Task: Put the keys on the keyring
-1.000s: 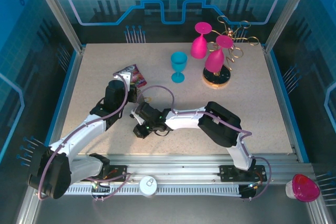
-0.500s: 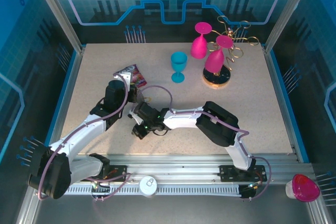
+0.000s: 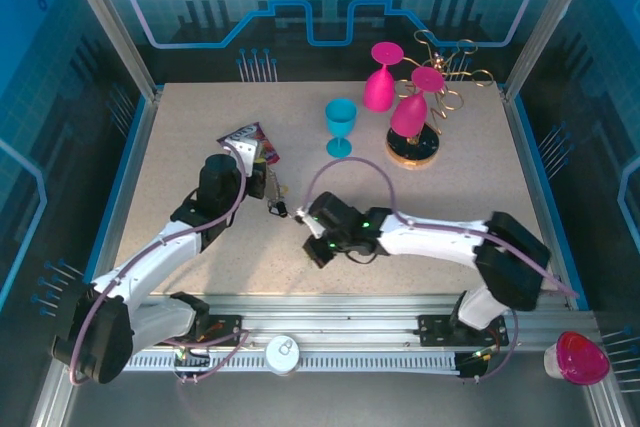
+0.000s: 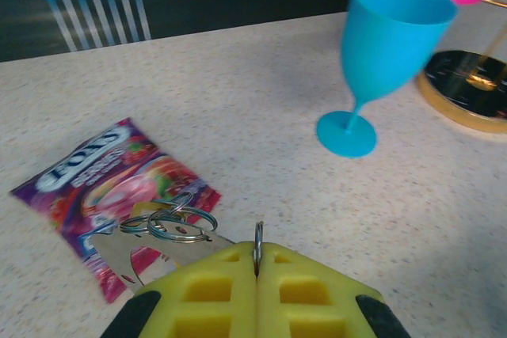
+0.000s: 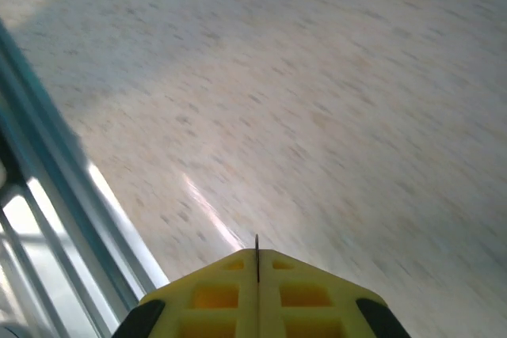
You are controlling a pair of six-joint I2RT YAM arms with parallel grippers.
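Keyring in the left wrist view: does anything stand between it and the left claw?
Nothing visible does. The left claw is shut on the keyring, whose thin edge sticks up from its closed jaws. The keys show just left of it, in front of the snack packet.

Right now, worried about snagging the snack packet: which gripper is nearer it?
Left. The left gripper hangs just beside the snack packet; the right gripper is farther off, toward the table's near edge.
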